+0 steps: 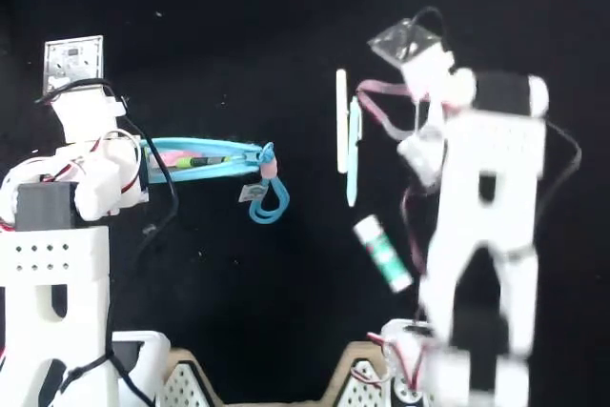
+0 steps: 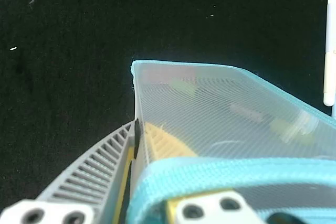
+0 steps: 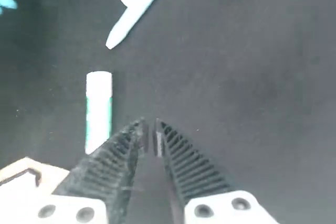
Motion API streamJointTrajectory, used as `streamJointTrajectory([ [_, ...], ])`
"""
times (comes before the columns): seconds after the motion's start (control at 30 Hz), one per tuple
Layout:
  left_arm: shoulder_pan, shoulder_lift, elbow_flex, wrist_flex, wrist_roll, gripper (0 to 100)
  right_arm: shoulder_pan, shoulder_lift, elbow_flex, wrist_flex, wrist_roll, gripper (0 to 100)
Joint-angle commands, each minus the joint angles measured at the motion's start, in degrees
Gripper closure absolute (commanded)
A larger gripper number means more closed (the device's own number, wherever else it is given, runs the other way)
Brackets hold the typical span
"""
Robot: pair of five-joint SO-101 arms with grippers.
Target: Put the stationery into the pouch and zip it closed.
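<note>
left gripper (image 2: 135,136) clamped pouch (image 2: 220,108) edge. right gripper (image 3: 149,125) fingers (image 3: 184,157) sat together, empty; it needed opening wide, centring across glue stick (image 3: 98,109) before descending.

You're looking at one pouch (image 1: 205,161), one white pen (image 1: 341,121) and one pale blue pen (image 1: 353,154), so that's two pens, plus one glue stick (image 1: 383,253) on your tabletop (image 1: 238,45).
</note>
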Motion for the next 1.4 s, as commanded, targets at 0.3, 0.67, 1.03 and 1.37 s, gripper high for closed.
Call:
streamJointTrajectory([
  [0.3, 1.27, 0.44, 2.77, -0.26, 0.18, 97, -9.67, -13.05, 29.23, -9.85, -4.22, 85.9],
  [0.67, 0.66, 0.44, 2.68, -0.18, 0.26, 97, -23.65, -4.7, 43.21, -21.89, -9.76, 82.2],
  [1.03, 0.75, 0.44, 2.77, -0.18, 0.26, 97, -25.23, -4.26, 52.18, -30.42, -8.18, 82.2],
  [1.37, 0.66, 0.44, 2.77, -0.09, 0.18, 97, -20.4, -4.7, 41.89, -23.21, -10.46, 82.2],
])
